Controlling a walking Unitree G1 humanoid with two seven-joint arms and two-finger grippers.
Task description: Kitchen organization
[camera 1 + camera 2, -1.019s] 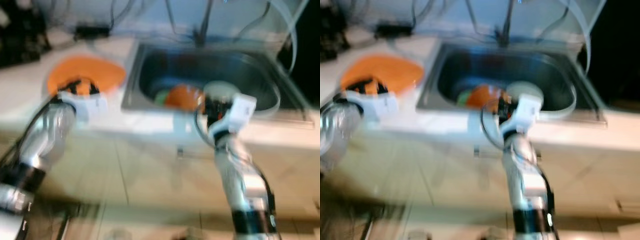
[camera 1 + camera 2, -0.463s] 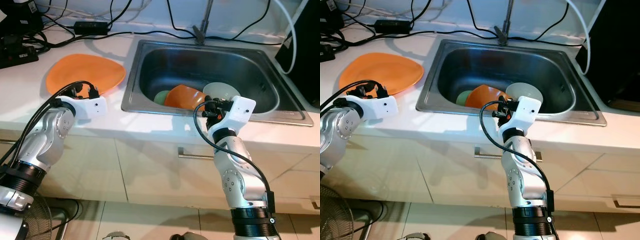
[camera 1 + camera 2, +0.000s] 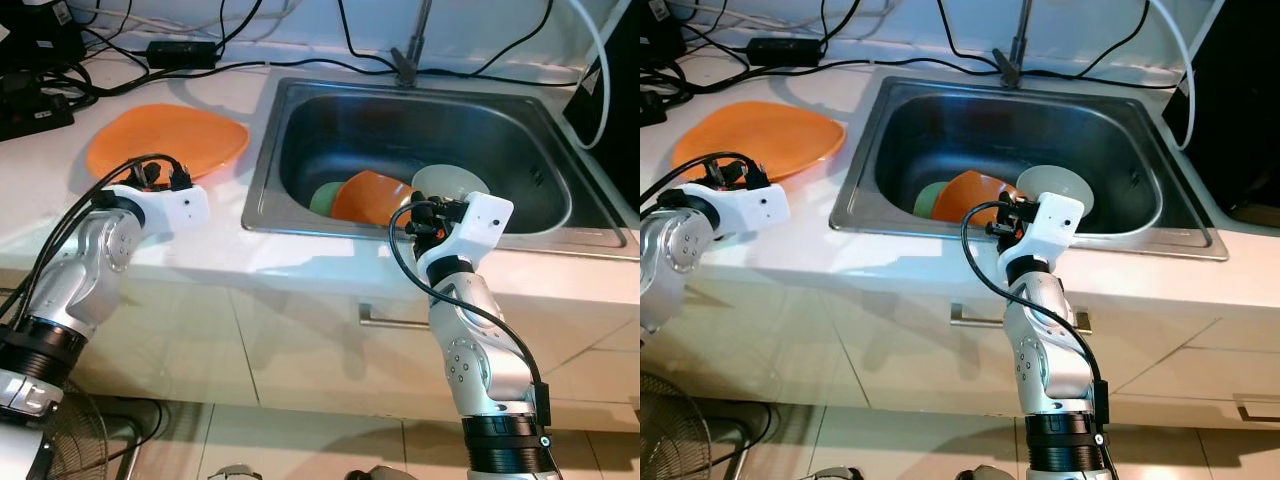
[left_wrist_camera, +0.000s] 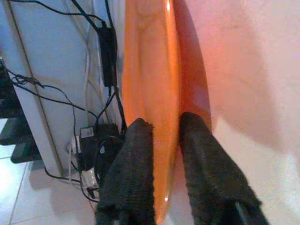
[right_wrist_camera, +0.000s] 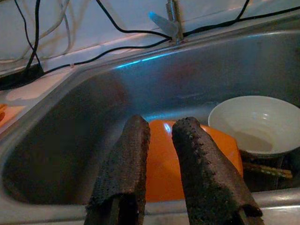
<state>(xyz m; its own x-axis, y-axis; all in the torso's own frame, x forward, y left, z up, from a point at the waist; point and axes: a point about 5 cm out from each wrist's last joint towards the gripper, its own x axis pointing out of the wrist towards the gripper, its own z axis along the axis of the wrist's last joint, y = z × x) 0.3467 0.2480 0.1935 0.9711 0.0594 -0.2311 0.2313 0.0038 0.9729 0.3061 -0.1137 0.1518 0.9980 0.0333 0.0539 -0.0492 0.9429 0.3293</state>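
**Left jaws on the plate, right jaws at the sink rim**

On my left, the left gripper (image 4: 161, 140) has its jaws closed on the near edge of the orange plate (image 3: 165, 140), which is held just above the white table (image 3: 60, 190) close to its front edge, with black cables (image 3: 110, 70) along the back edge. Next comes the steel sink (image 3: 300, 120). In its near part I see a green dish (image 3: 322, 197), an orange bowl (image 3: 368, 195) tipped on its side, then a white bowl (image 3: 452, 184). The right gripper (image 5: 159, 140) hovers over the sink's front rim, jaws slightly parted and holding nothing, pointing at the orange bowl.
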